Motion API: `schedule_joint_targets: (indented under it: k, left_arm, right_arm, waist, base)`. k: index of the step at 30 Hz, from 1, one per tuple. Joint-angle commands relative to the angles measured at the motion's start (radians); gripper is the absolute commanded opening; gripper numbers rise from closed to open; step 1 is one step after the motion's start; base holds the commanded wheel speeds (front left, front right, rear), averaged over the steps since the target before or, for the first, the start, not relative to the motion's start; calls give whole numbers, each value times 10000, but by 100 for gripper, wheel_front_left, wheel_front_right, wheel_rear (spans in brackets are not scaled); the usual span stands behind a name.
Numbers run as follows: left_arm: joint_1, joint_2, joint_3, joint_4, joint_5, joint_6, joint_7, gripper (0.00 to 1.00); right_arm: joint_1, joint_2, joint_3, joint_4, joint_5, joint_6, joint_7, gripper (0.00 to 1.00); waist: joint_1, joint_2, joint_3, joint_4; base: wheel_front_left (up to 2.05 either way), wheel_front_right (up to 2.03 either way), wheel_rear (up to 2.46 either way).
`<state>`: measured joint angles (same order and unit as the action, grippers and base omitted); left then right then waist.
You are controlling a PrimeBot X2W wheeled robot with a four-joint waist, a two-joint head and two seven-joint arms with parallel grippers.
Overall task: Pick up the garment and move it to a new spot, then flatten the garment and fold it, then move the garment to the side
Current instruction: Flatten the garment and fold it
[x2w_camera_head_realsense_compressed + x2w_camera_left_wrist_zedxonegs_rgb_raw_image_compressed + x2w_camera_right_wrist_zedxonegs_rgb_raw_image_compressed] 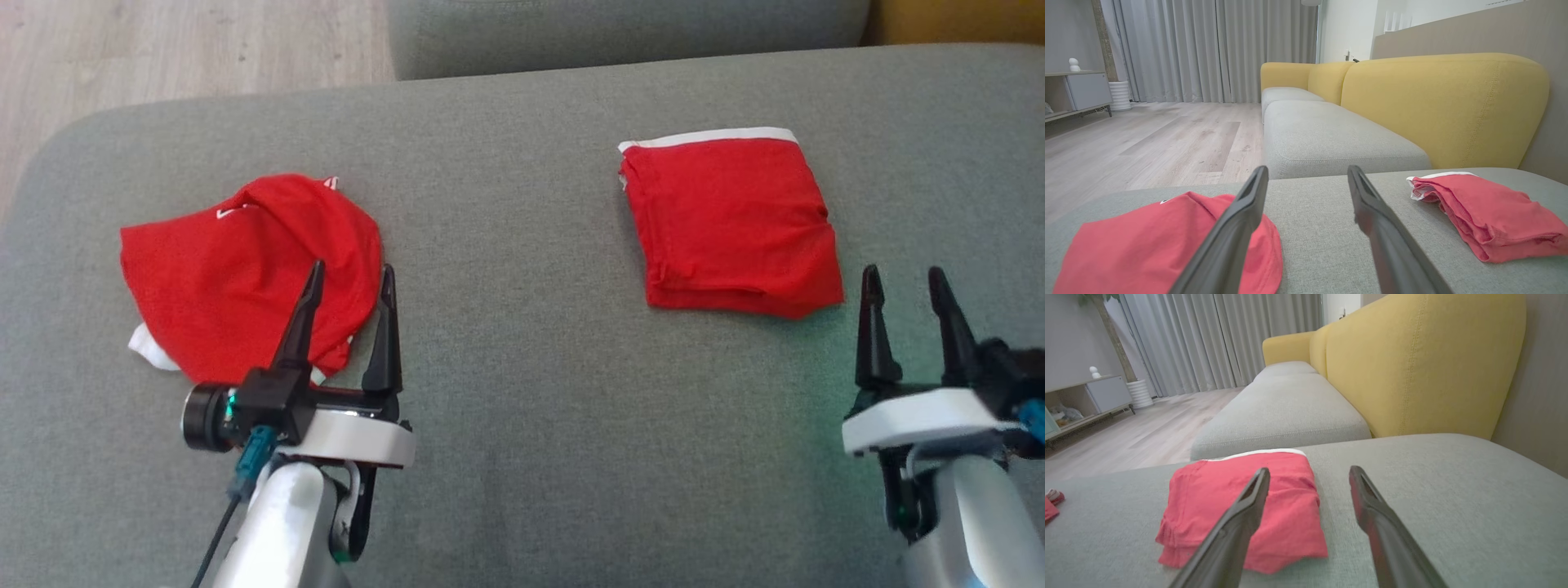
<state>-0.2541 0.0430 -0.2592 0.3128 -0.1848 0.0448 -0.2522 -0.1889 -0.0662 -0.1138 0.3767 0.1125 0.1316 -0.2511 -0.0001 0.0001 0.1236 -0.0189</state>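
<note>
A folded red garment (735, 220) with a white band along its far edge lies flat on the right side of the grey cushion (522, 425). A second red garment (237, 261) sits crumpled on the left, white trim showing at its near edge. My left gripper (350, 273) hovers open over the crumpled garment's right edge, holding nothing. My right gripper (904, 276) is open just to the near right of the folded garment, apart from it. The left wrist view has the left gripper (1307, 171) between the crumpled garment (1147, 237) and the folded garment (1490, 212). The right gripper (1309, 471) points past the folded garment (1208, 490).
A second grey seat cushion (1323, 139) lies beyond this one, with a yellow backrest (1445, 106) along the right. Wooden floor (163, 49) lies past the cushion's rounded far-left corner. A low cabinet (1090, 396) and curtains stand far off.
</note>
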Motion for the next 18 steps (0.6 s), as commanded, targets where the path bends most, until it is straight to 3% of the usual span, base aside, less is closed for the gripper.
schedule_joint_targets:
  k: [1,7,8,9,18]
  left_arm:
    - [-119,74,344,-381,64,42,-95,100]
    - [-169,73,268,-431,47,-10,-95,100]
    - [-206,73,248,-440,40,-13,-95,100]
    - [-254,73,223,-455,32,-19,-95,100]
    - [-848,73,-84,-594,-98,-36,-95,100]
  right_arm:
    - [-354,27,142,-514,-109,-9,-105,100]
    - [-475,125,-39,-735,-287,-9,-105,100]
    - [-570,130,-46,-727,-308,-9,-106,34]
    - [-691,133,-36,-709,-353,-9,-106,0]
    - [-2922,-519,-399,328,-1024,-9,709,0]
  waist:
    - [1,-1,59,-9]
    - [1,-1,345,146]
    - [1,-1,425,199]
    - [1,-1,541,270]
    - [1,-1,1889,1109]
  base:
    - [0,0,0]
    - [0,0,0]
    - [0,0,0]
    - [0,0,0]
    - [0,0,0]
